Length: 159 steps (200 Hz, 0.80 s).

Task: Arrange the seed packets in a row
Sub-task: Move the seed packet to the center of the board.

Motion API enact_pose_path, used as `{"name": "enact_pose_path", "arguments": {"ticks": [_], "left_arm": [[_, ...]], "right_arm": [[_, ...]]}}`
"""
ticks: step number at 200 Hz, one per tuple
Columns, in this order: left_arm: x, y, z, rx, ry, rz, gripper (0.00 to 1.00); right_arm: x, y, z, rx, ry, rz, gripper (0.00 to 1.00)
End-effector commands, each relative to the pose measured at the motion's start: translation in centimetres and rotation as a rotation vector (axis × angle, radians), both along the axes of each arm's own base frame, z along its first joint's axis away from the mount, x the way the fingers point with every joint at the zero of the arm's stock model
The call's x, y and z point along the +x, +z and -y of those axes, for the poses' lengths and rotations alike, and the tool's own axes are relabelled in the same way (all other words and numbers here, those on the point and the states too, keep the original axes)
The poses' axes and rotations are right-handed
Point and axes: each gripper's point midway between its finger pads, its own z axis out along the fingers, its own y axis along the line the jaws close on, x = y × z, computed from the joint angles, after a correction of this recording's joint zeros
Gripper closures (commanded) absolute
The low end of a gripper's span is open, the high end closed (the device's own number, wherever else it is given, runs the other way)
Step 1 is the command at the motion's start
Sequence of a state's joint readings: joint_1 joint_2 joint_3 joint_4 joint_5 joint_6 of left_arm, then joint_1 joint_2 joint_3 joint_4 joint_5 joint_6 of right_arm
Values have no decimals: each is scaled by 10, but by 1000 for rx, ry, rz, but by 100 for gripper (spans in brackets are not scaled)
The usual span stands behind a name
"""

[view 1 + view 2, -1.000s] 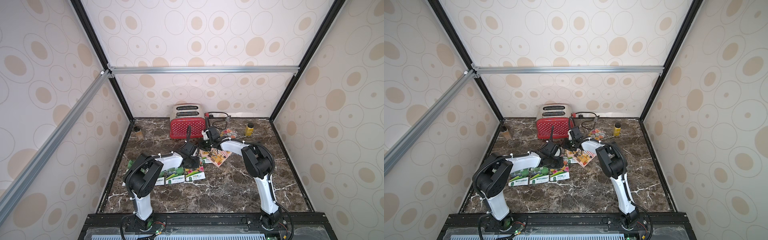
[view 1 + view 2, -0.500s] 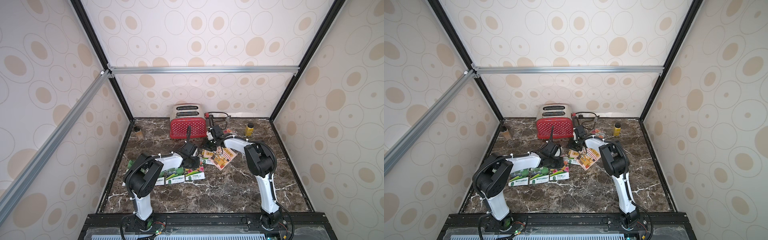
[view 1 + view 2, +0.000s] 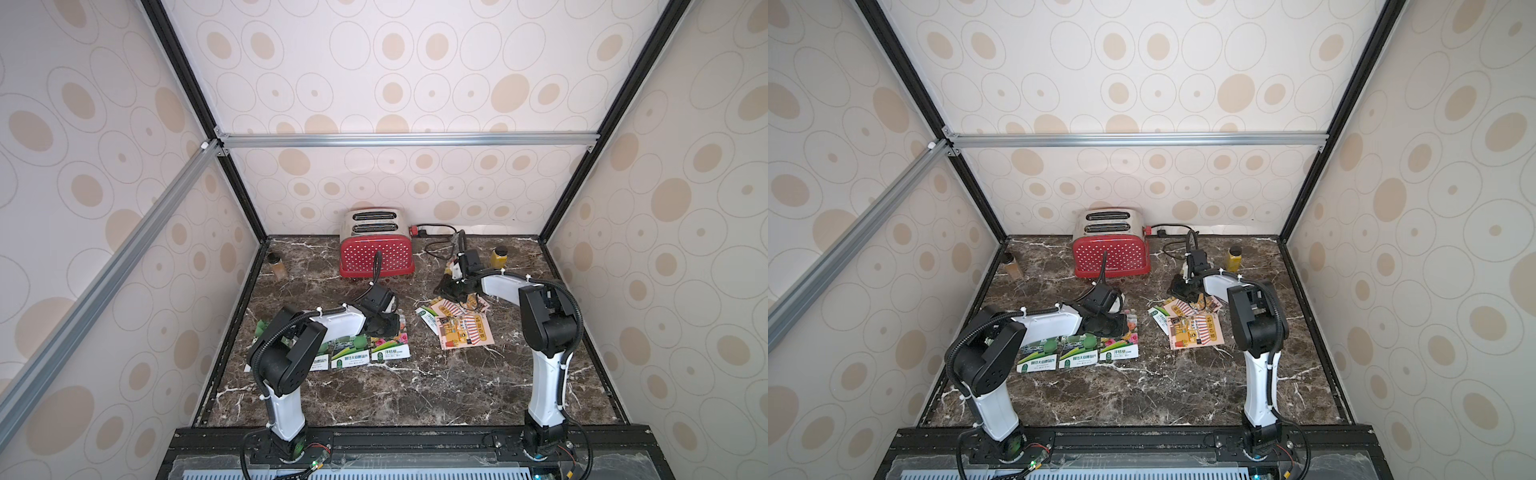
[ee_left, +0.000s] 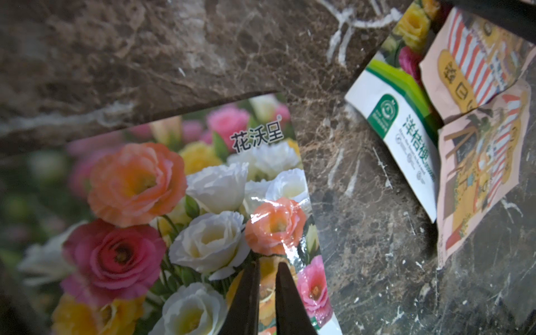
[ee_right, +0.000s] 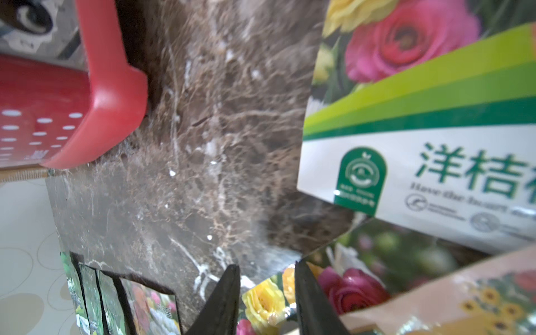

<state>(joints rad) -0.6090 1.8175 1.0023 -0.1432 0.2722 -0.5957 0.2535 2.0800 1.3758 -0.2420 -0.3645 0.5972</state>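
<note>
Marble counter [image 3: 395,395]: left end effector [image 4: 267,262], pressed together, rested on a flower packet [image 4: 145,185] ending the near-left row [image 3: 351,358], likely to square it; right end effector [image 5: 266,264], part-spread, straddled a corner of the right pile [image 3: 461,328].

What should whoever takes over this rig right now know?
Left gripper: jaws shut, tips on the end flower packet of the row.
Right gripper: jaws open, over the corner of a pile flower packet.
Done: row of four by the left arm, three green gourd packets, then the end one.
Left: the pile's two flower-print packets and two peach shop packets, overlapping, not yet in the row.
</note>
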Motion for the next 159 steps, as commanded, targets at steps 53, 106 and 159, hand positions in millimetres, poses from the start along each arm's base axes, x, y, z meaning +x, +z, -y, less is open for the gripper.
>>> {"name": "enact_pose_path", "arguments": {"ticks": [53, 106, 159], "left_arm": [[3, 21, 2, 0, -9, 36, 68], [16, 54, 13, -27, -36, 90, 54], [41, 99, 34, -63, -78, 167, 49]], "right_arm": [[-22, -25, 58, -89, -62, -142, 65], [-24, 26, 75, -101, -74, -51, 58], [-21, 39, 106, -107, -132, -26, 56]]}}
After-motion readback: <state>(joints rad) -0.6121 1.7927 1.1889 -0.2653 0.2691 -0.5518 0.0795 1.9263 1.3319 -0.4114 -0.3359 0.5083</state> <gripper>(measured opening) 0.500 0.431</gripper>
